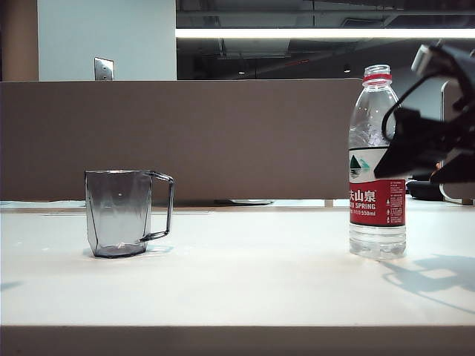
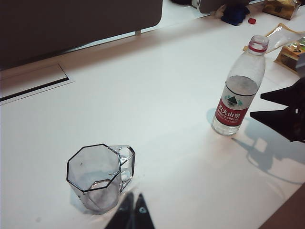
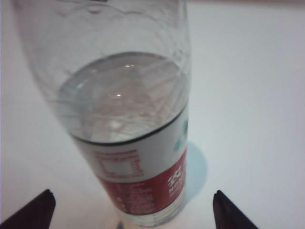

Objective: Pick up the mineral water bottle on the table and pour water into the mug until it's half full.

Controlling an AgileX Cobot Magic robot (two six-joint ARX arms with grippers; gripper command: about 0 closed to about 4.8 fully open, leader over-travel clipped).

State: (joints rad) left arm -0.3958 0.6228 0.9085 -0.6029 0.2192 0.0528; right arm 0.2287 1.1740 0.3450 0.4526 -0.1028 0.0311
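Two arms: right gripper [image 3: 131,210] jaws spread wide, flanking mineral water bottle [image 1: 377,167] upright on table [image 1: 245,274], untouched. Left gripper [image 2: 133,212] pressed together beside mug [image 2: 97,176]. Next: advance, clamp label.

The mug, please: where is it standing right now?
In the exterior view the mug stands left on the table, far from the mineral water bottle.
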